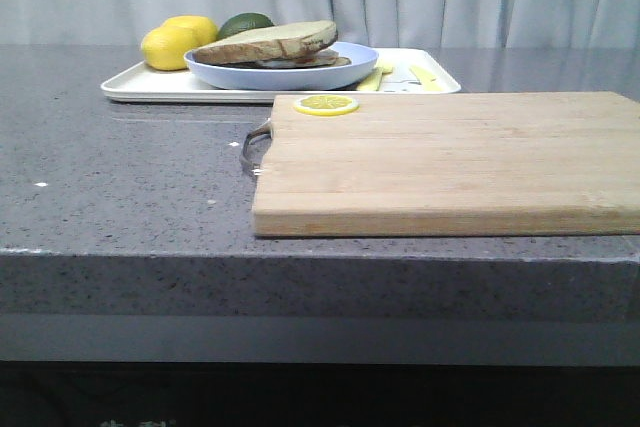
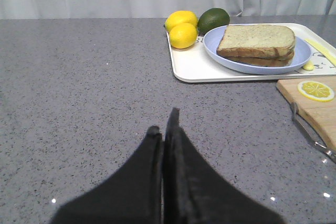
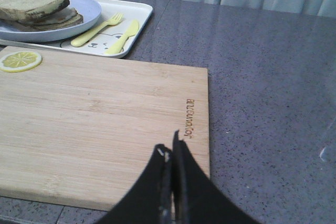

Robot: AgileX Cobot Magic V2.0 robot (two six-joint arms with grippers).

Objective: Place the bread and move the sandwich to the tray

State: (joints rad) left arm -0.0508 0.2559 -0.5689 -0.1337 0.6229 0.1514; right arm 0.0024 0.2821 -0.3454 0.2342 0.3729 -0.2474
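Front view: the sandwich [image 1: 272, 44] lies on one blue plate [image 1: 281, 71] in the white tray [image 1: 160, 85], beside two lemons [image 1: 180, 42] and one lime [image 1: 245, 23]; one lemon slice [image 1: 325, 104] sits on the cutting board [image 1: 450, 162].

Left wrist view: the left gripper [image 2: 164, 124] has its fingers pressed together, empty, above the table [image 2: 79, 87].

Right wrist view: the right gripper [image 3: 169, 148] likewise, over the board; one fork [image 3: 97, 29] and one knife [image 3: 124, 37] lie in the tray.

Left pincer [image 2: 164, 129], right pincer [image 3: 170, 153]: matte black, tapered fingers.
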